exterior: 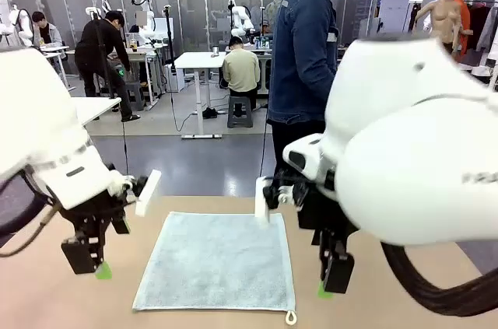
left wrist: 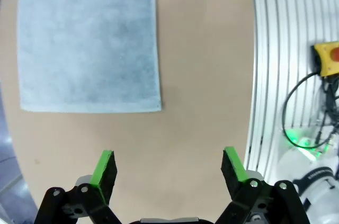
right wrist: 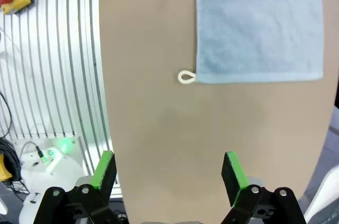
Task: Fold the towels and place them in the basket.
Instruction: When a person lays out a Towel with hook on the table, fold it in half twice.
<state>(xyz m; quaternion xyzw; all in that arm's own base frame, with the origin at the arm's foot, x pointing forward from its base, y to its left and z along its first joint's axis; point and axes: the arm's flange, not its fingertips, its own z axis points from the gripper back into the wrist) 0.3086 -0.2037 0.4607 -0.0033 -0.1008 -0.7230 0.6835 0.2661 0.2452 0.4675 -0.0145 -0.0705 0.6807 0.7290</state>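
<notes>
the pale blue-grey towel (exterior: 218,260) lies flat and unfolded on the tan table (exterior: 47,302), between the two arms, its small white loop (right wrist: 185,77) at the near corner on the robot's right. the left gripper (left wrist: 169,168) hangs over bare table just beside the towel's left edge, fingers wide open and holding nothing. the right gripper (right wrist: 169,168) hangs beside the right edge, also wide open and empty.

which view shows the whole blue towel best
The front view: the towel lies flat with all four sides in frame. Both wrist views cut it off at the top edge; the right wrist one shows its loop clearly.
</notes>
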